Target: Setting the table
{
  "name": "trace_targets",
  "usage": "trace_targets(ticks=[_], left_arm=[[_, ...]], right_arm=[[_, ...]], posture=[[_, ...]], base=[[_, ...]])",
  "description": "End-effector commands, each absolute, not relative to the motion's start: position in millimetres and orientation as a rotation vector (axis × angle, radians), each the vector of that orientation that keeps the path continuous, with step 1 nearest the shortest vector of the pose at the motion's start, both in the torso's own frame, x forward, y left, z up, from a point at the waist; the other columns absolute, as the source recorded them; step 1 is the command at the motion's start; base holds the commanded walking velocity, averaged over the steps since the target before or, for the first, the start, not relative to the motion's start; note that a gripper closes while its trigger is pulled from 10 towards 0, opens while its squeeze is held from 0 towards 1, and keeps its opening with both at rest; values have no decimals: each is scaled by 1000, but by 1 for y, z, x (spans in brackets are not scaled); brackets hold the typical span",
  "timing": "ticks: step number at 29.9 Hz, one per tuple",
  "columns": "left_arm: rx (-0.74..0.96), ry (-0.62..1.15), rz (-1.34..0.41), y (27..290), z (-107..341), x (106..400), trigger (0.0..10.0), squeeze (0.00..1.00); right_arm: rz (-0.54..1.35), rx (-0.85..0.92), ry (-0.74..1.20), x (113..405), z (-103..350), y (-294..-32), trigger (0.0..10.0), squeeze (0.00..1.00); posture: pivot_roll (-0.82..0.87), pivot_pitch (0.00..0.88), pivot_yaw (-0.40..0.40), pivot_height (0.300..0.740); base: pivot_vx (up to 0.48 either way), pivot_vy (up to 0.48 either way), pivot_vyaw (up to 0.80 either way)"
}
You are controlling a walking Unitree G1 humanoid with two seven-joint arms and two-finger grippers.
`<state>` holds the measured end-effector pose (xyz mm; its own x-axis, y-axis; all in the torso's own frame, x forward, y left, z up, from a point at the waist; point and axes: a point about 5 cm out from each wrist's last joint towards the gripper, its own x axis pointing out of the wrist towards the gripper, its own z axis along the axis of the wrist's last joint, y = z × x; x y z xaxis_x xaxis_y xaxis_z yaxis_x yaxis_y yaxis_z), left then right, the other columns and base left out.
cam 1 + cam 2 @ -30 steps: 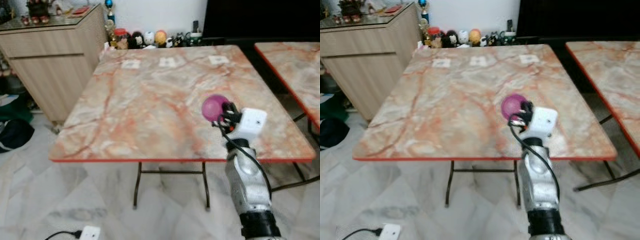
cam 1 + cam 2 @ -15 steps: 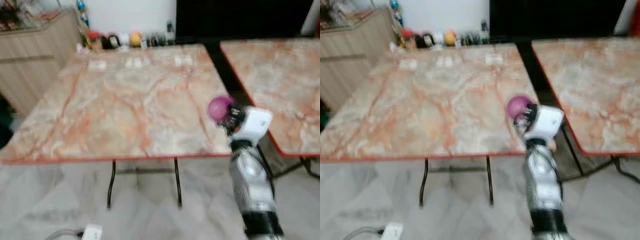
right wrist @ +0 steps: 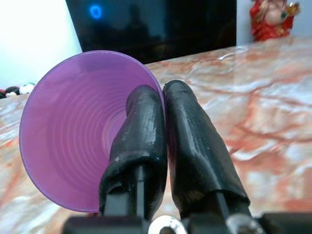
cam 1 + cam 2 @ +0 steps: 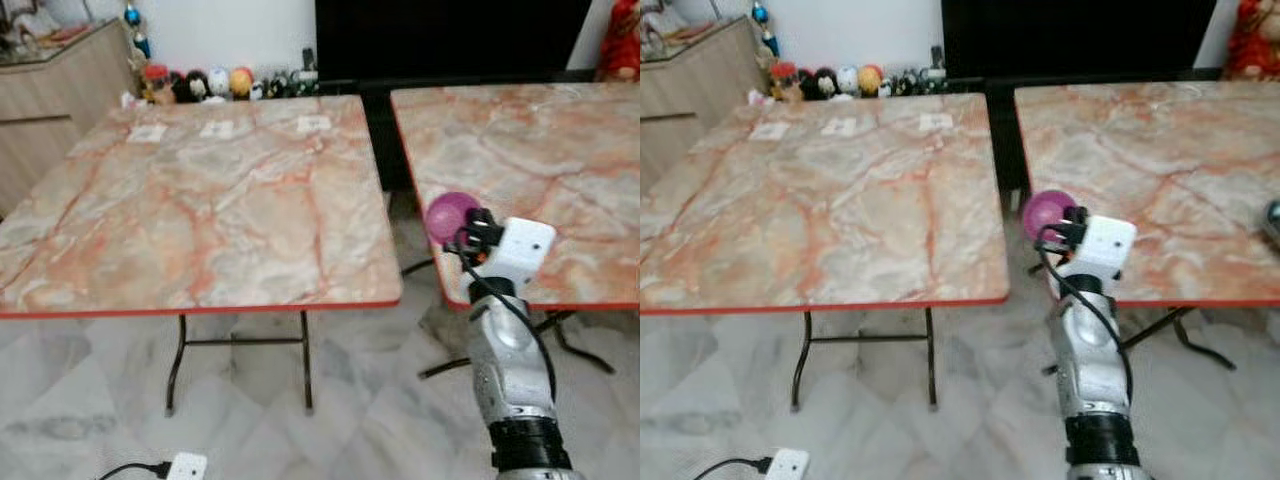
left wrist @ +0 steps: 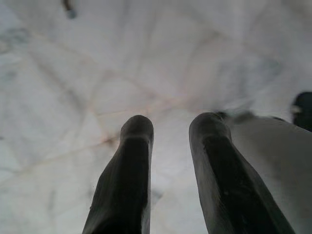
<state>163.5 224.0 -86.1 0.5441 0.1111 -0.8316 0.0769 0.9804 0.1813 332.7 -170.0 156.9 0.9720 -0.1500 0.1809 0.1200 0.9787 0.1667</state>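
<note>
A purple plastic cup is pinched by its rim in my right gripper, which is shut on it. One finger sits inside the cup and the other outside, as the right wrist view shows. The cup hangs in the air over the gap between two marble-patterned tables, at the near left edge of the right table. The left table stands to my left. My left gripper hangs over the pale marble floor with its fingers apart and nothing between them.
Three small white cards lie along the far edge of the left table. Figurines line the wall behind it, beside a wooden cabinet. A dark screen stands behind. The white housing of my left gripper is above the floor. A metallic object sits at the right table's edge.
The camera has swung right: the left table has slid left in view and more of the right table now shows. The cup stays held, now before the right table's corner.
</note>
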Motion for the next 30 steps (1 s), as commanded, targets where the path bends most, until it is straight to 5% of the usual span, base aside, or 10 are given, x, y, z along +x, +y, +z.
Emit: trace_targets(ticks=[1,15,30], left_arm=[[216,1014,30,231,-87,158,10000,0],[214,1015,32,230,-87,158,10000,0],[193,1012,37,229,-87,158,10000,0]], right_arm=[[-114,168,-209,335,162,-161,10000,0],[-125,170,-206,334,161,-163,10000,0],[-135,173,-203,335,161,-164,10000,0]], posture=[[-128,18,51,740],[-127,22,50,740],[-126,24,47,740]], base=[[0,-454,0],[0,-433,0],[0,0,0]])
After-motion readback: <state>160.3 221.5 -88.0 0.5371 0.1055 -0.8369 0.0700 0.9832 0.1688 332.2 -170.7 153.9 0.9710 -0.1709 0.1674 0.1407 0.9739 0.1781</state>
